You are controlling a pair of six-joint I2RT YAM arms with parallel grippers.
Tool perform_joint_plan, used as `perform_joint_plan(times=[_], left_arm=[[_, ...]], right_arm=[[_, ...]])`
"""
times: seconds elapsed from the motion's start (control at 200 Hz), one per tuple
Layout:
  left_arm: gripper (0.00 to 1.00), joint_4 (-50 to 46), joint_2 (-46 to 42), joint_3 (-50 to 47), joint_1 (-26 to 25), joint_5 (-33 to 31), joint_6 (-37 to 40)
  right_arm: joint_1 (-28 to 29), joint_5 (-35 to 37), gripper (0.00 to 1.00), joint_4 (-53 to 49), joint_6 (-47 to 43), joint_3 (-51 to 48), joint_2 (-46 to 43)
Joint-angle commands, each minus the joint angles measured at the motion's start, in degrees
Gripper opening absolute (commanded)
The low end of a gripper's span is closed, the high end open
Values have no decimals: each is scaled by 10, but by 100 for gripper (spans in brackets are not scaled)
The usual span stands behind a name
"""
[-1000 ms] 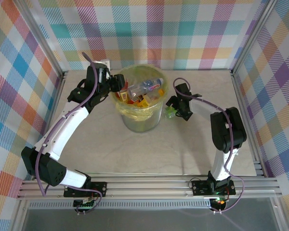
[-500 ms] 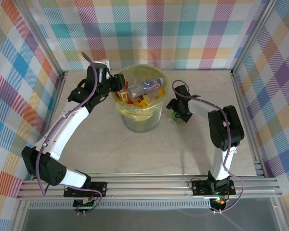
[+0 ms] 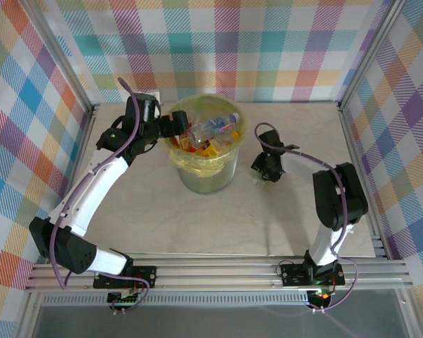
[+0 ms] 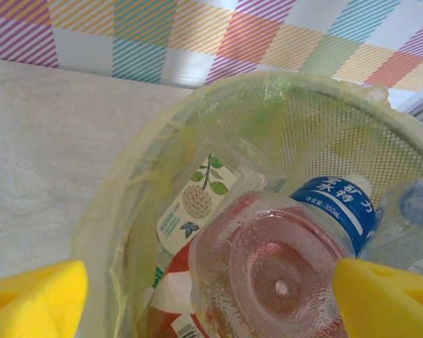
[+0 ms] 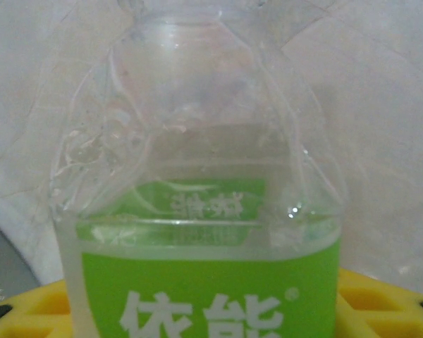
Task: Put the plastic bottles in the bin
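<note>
Green-label bottle [image 5: 211, 282] on desk [image 3: 197, 225], centre-right of frame, my right pincer [image 3: 263, 171] clamped on it. Left pincer [image 4: 210, 299] spread wide over bin [image 3: 208, 179], upper centre; red-label bottle [image 4: 268, 282] loose inside. Looks like one left.

Twin arms in white and black, seen from above

We see smooth white shells on the left arm [image 3: 92, 186] and right arm [image 3: 323, 243], bulky black joint housings, purple cables [image 3: 53, 257] looping loosely alongside, and bright yellow finger pads [image 4: 32, 299].

Piled bottles [image 3: 209, 132] crowd the bin [image 3: 208, 177]; the table [image 3: 197, 229] before it lies open.
</note>
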Motion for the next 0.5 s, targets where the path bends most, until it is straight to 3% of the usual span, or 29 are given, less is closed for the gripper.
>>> perform_joint_plan(times=[0.0,0.495], left_arm=[[93,-67,-10,12,1,1,5],[98,-67,-50,27,1,-34,9]], right_arm=[[1,-3,54,0,-43,-24,-56],[9,-74,54,37,-159,-91,-333]])
